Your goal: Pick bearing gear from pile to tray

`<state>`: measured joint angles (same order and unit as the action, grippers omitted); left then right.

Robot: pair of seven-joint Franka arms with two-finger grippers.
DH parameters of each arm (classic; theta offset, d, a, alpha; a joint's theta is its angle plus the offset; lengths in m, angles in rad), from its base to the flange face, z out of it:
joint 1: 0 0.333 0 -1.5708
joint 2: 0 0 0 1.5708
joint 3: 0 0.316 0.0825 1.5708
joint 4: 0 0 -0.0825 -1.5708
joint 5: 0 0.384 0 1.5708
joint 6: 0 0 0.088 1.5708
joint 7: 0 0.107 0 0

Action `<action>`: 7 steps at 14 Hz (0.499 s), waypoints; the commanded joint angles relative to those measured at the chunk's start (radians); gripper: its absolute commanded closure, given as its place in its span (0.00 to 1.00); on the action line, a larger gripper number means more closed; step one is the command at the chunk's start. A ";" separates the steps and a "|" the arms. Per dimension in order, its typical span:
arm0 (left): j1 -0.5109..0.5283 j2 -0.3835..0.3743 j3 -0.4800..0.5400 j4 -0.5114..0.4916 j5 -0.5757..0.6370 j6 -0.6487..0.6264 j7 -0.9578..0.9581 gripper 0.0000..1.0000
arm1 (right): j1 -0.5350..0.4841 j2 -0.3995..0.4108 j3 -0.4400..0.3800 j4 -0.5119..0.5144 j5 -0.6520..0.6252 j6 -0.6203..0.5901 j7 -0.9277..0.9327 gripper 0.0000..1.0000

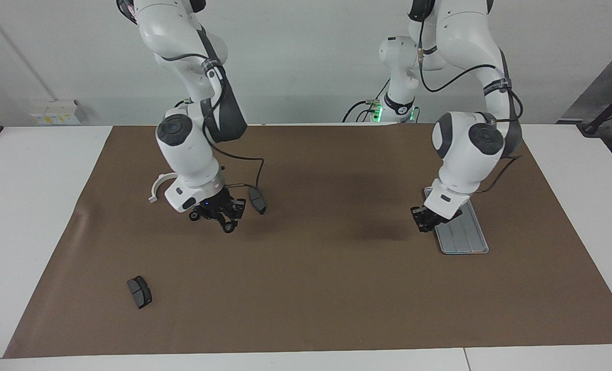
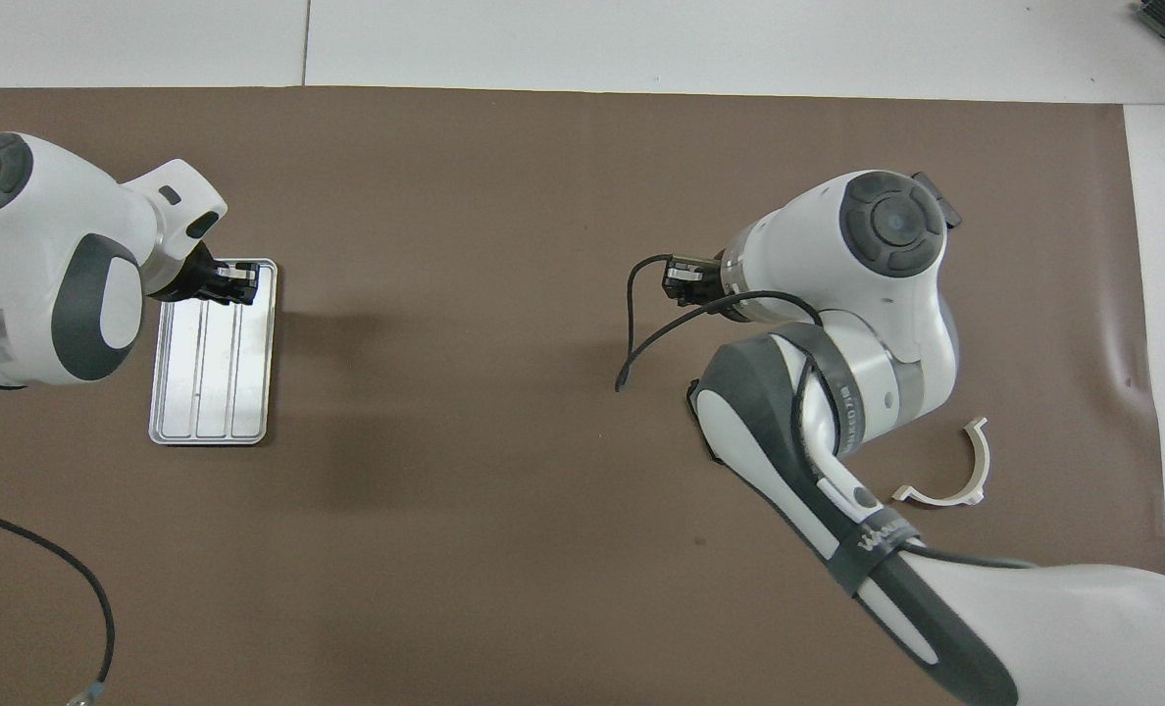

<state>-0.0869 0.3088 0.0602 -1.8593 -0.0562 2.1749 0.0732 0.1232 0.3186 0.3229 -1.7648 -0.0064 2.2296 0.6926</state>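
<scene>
My right gripper [image 1: 227, 225] hangs just above the mat's middle, beside a dark grey curved pad [image 1: 257, 201], and is shut on a small black bearing gear [image 1: 228, 227]. In the overhead view the right gripper [image 2: 688, 278] shows under its wrist. A second black gear [image 1: 193, 216] lies on the mat close by the gripper's body. My left gripper [image 1: 423, 221] is over the edge of the silver-grey grooved tray [image 1: 464, 234]; in the overhead view the left gripper [image 2: 239, 285] is over the end of the tray [image 2: 210, 392] farther from the robots.
The white half-ring [image 1: 156, 186] lies nearer to the robots than the right gripper; it also shows in the overhead view [image 2: 957, 473]. Another dark pad [image 1: 139, 291] lies farther from the robots, toward the right arm's end. The brown mat [image 1: 306, 288] covers the table.
</scene>
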 commanded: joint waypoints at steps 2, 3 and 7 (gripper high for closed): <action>0.016 -0.089 -0.010 -0.228 -0.007 0.195 0.028 0.96 | 0.004 0.107 0.134 0.045 -0.166 0.053 0.271 1.00; 0.016 -0.092 -0.010 -0.241 -0.007 0.209 0.023 0.81 | 0.022 0.163 0.163 0.079 -0.279 0.051 0.385 1.00; 0.013 -0.085 -0.010 -0.216 -0.007 0.209 0.023 0.08 | 0.041 0.321 0.268 0.162 -0.599 0.053 0.700 1.00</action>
<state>-0.0697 0.2540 0.0485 -2.0558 -0.0564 2.3657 0.0964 0.1741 0.5590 0.5532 -1.6714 -0.5202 2.2786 1.3166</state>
